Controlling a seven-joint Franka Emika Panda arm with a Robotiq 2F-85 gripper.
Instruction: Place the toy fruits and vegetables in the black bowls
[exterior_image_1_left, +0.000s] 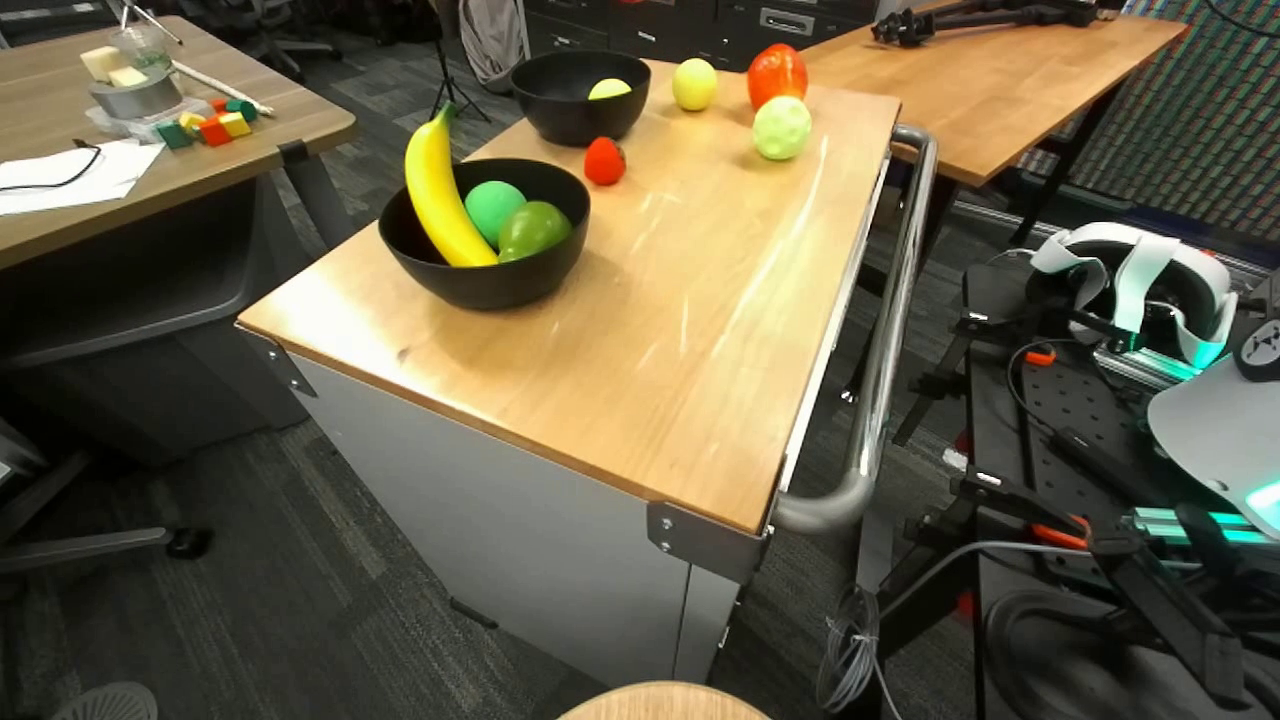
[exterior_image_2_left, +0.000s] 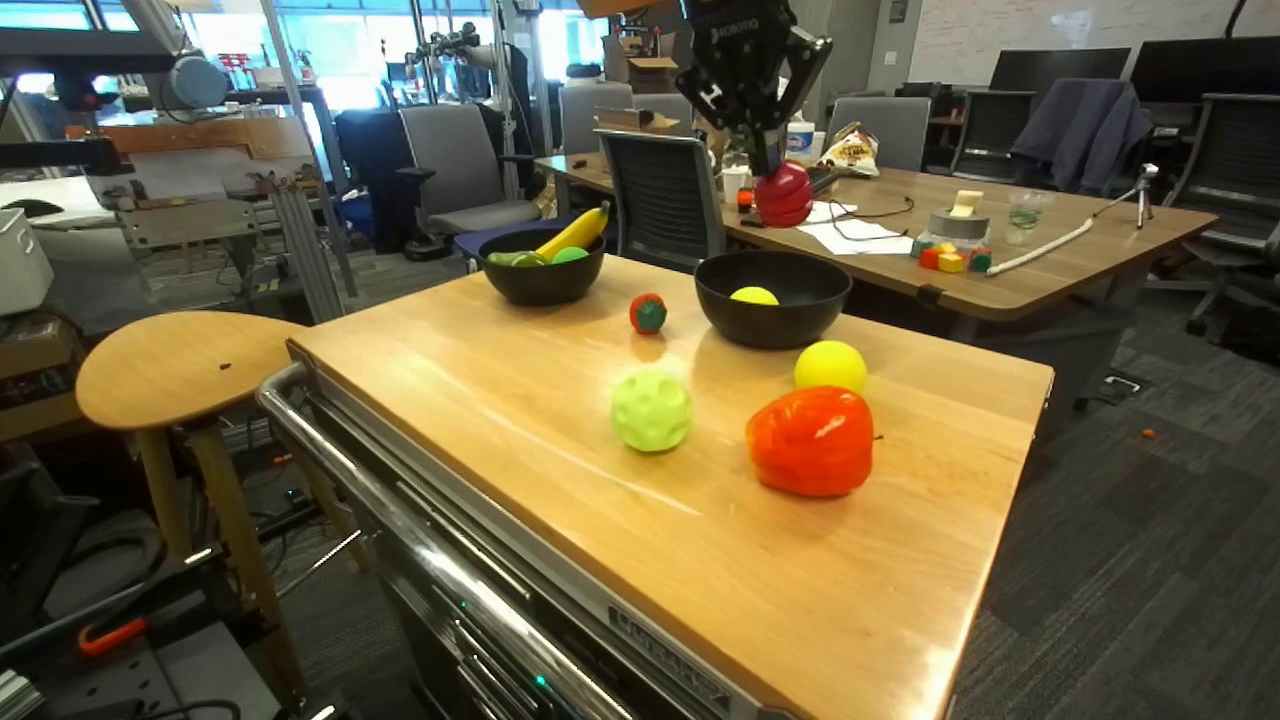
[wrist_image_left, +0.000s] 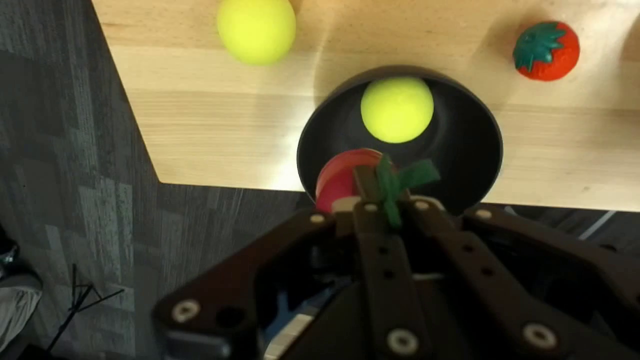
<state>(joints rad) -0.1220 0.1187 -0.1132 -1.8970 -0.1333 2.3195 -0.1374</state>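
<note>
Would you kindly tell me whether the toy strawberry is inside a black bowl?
No, in an exterior view the toy strawberry sits on the wooden tabletop, outside both black bowls.

I see a desk of shiny wood with a polished metal rail; from my end the bowls look matt, the pepper glossy, one ball dimpled.

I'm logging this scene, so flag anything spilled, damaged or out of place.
A tiny orange object, too small to identify, lies on the dark grey carpeted floor in an exterior view. It looks odd lying loose there, perhaps dropped. I see no spill or damage.
</note>
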